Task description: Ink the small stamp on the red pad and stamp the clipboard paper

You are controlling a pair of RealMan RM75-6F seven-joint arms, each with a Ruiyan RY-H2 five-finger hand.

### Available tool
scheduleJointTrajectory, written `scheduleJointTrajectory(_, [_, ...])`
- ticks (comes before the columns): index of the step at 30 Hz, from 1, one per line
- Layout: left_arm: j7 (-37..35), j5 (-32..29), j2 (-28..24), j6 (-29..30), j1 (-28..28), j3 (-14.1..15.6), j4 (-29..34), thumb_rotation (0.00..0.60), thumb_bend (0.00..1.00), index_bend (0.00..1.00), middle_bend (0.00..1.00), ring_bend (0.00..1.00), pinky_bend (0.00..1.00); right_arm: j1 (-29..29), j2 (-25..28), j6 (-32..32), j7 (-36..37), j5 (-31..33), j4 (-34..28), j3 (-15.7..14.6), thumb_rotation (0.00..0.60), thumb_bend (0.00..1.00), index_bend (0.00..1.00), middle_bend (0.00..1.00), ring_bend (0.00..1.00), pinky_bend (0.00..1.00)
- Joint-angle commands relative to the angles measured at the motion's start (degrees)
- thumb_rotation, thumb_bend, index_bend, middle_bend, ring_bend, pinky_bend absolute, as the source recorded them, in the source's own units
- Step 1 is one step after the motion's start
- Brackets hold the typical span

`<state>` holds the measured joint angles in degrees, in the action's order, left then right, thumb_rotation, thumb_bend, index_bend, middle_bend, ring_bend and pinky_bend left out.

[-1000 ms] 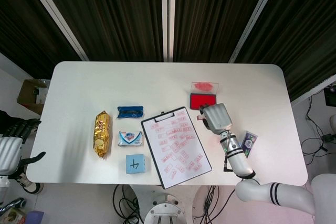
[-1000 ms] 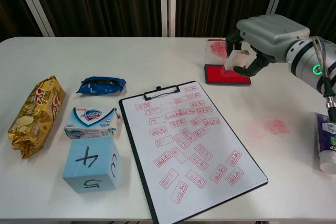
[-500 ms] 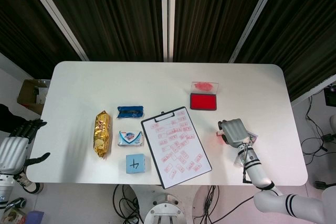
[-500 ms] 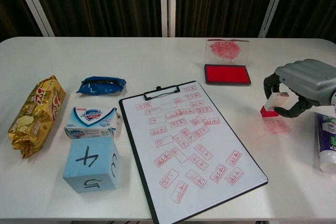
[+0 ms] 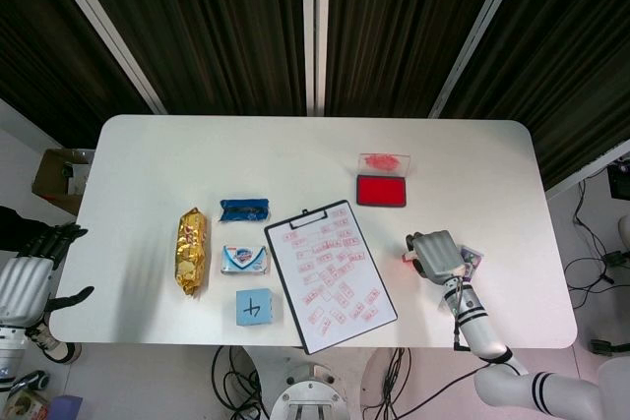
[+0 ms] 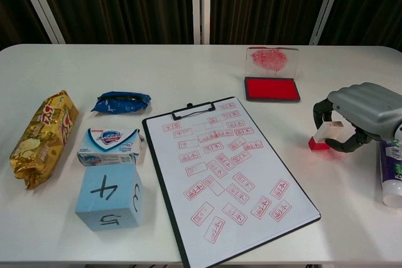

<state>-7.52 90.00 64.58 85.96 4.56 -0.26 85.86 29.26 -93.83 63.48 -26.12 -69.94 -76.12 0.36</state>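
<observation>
— One small stamp [image 6: 326, 135], where is it?
— Pinched in the right hand [image 6: 358, 114], red face down on the table [image 6: 188, 67], at about three o'clock from the clipboard [image 6: 226, 171]. The fingers curl round its clear body (whether the face presses flat or tilts a little, I cannot tell).
— And the red pad [image 6: 271, 88]?
— At eleven o'clock from the stamp, well apart from it, its clear smeared lid [image 6: 270, 59] standing up behind.
— The paper?
— Clipboard paper [image 6: 229, 164] covered in red marks, lying at a slant.
— What lies right of the hand?
— A tube [image 6: 392, 171], just beside it at four o'clock.
— And the other side?
— At nine o'clock from the clipboard: a blue packet [image 6: 122, 101], a soap box [image 6: 110, 145], a blue cube [image 6: 110, 196] marked 4, and a gold bag [image 6: 41, 136] furthest out.
— The left hand [image 5: 31, 277]?
— Off the table's edge in the head view, holding nothing, fingers spread.
</observation>
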Motion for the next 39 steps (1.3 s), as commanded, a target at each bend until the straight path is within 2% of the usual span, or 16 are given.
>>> scheduleJointTrajectory(1, [-0.01, -0.02, -0.04, 0.04, -0.03, 0.02, 0.00, 0.600, 0.00, 0.20, 0.18, 0.16, 0.25, -0.17, -0.09, -0.42, -0.39, 0.06, 0.09, 0.06, 0.600, 0.45, 0.91, 0.77, 0.91, 0.99])
scheduleJointTrajectory(5, [0.00, -0.03, -0.08, 0.04, -0.02, 0.08, 0.04, 0.600, 0.00, 0.20, 0.18, 0.16, 0.25, -0.37, -0.11, -0.94, -0.50, 0.00, 0.24, 0.26, 0.600, 0.44, 0.87, 0.75, 0.91, 0.99])
scheduleJointTrajectory(15, [-0.92, 0.17, -0.03, 0.16, 0.14, 0.08, -0.17, 0.600, 0.00, 0.20, 0.18, 0.16, 0.25, -0.53, 0.39, -2.37, -1.42, -0.11, -0.02, 0.57, 0.600, 0.40, 0.65, 0.58, 0.91, 0.99])
scheduleJointTrajectory(22, [-0.64, -0.14, -0.18, -0.08, 0.22, 0.05, -0.08, 0.600, 0.00, 0.20, 0.18, 0.16, 0.25, -0.65, 0.67, -2.83, -1.14, -0.47, -0.44, 0.95, 0.600, 0.38, 0.59, 0.50, 0.91, 0.99])
scheduleJointTrajectory(36, [-0.66, -0.13, -0.30, 0.09, 0.20, 0.12, -0.03, 0.600, 0.00, 0.20, 0.18, 0.16, 0.26, -1.08, 1.28, -3.13, -1.19, -0.91, -1.27, 1.25, 0.600, 0.36, 0.48, 0.44, 0.90, 0.99])
scheduleJointTrajectory(39, [-0.63, -0.15, -0.29, 0.07, 0.20, 0.13, -0.04, 0.600, 0.00, 0.20, 0.18, 0.16, 0.26, -1.18, 1.36, -3.09, -1.05, -1.08, -1.37, 1.32, 0.600, 0.35, 0.43, 0.42, 0.90, 0.99])
